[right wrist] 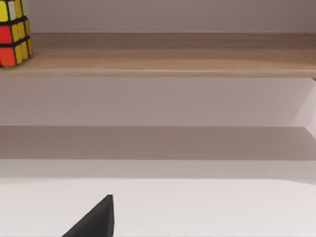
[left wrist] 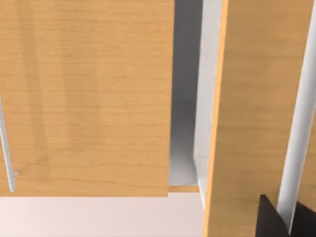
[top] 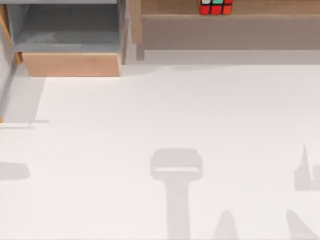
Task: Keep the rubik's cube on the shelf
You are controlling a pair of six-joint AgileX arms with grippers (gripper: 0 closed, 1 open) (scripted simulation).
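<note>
On the shelf (top: 260,10) — rubik's cube (top: 216,7) resting.

Rubik's cube (top: 216,7): glossy plastic-looking stickers in red, green and white, parted by black grid lines; in the right wrist view (right wrist: 14,33), yellow and red faces with the same smooth sheen. Shelf (top: 250,10): light-brown wood with fine straight grain and a matt finish, above an open, shadowed space; box compartment (top: 70,64): smooth matt grey lining behind a light-wood front with a faint grain. Cabinet panels (left wrist: 89,98): warm orange-toned wood with clear horizontal grain and a satin surface; table (top: 160,130): plain white, smooth and matt.
</note>
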